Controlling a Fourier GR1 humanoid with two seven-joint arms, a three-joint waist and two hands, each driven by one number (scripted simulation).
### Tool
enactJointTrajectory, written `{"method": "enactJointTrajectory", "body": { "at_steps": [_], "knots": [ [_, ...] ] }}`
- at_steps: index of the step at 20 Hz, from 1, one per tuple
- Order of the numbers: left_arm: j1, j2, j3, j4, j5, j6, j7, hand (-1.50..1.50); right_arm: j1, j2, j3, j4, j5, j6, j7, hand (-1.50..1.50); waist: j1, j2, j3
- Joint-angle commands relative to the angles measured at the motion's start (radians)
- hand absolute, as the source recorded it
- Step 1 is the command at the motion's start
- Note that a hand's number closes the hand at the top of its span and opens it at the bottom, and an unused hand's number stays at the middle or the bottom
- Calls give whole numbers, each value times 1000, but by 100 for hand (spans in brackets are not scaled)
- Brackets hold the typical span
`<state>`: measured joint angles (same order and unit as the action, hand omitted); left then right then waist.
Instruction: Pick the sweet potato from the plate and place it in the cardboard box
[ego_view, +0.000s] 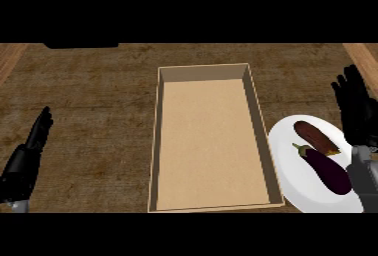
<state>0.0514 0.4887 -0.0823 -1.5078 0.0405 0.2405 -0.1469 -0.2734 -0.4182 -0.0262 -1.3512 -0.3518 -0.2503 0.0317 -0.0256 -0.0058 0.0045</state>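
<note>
Brown counter: sweet potato on plate looks hard, bumpy; grab its middle. Right hand & left hand open, holding nothing.

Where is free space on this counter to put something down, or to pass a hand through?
The box is bare inside. The widest free counter lies between the box and the left hand; a strip also runs behind the box. The right is crowded: the plate with sweet potato and eggplant nearly touches the box, the right hand beside it.
</note>
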Motion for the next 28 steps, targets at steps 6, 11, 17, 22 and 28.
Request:
{"method": "enactJointTrajectory", "body": {
  "at_steps": [6,11,17,22,28],
  "knots": [
    [-42,-51,-45,15,-2,-5,90,0,-184,-23,91,-115,-182,512,-139,-150,67,11,3],
    [-44,-90,-84,-44,0,-14,202,0,-131,-63,38,297,76,414,-422,-150,53,15,-2],
    [-71,-114,-71,25,-21,-7,193,0,-180,-247,31,441,181,639,-615,-150,52,16,-3],
    [-60,-101,-68,-18,-29,-2,215,0,-192,-451,124,390,386,668,-650,-150,52,12,-3],
    [-61,-113,-70,8,-37,-5,194,0,-256,-582,309,336,609,779,-607,-150,55,11,-6]
  ]
}}
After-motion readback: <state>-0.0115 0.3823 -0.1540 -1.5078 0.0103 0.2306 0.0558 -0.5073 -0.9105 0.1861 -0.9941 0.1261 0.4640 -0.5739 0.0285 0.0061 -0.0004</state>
